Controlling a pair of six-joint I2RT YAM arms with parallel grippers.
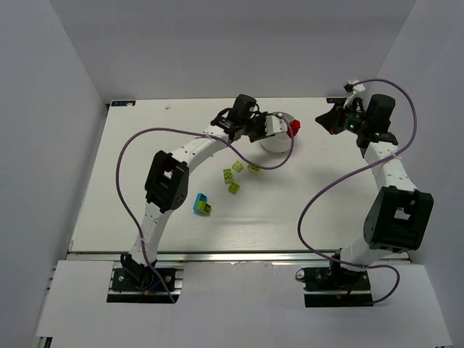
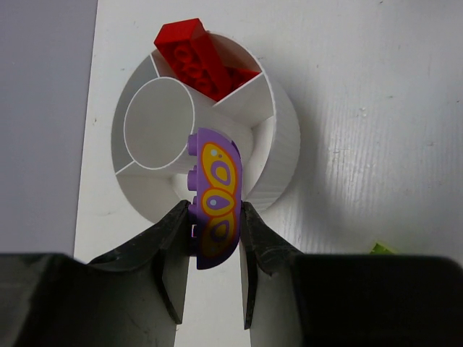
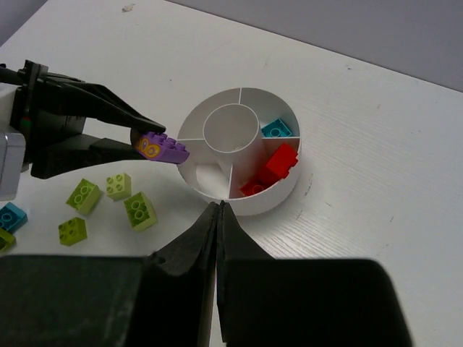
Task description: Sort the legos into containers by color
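My left gripper (image 2: pixel 215 210) is shut on a purple brick (image 2: pixel 214 195) with yellow ovals and holds it over the near rim of the round white dish (image 2: pixel 286 137). The wedge under the brick looks empty. Red bricks (image 2: pixel 199 58) fill the far wedge. In the right wrist view the purple brick (image 3: pixel 168 150) sits at the dish's left rim (image 3: pixel 289 189), with a cyan brick (image 3: pixel 278 129) and red bricks (image 3: pixel 278 163) in wedges. My right gripper (image 3: pixel 218 206) is shut and empty, just short of the dish. Lime green bricks (image 1: pixel 238 167) lie loose on the table.
Several lime green bricks (image 3: pixel 141 210) lie left of the dish. A cyan and green clump (image 1: pixel 201 205) lies nearer the left arm base. The dish (image 1: pixel 274 145) stands at the back middle, with the right gripper (image 1: pixel 324 118) to its right. Grey walls enclose the table.
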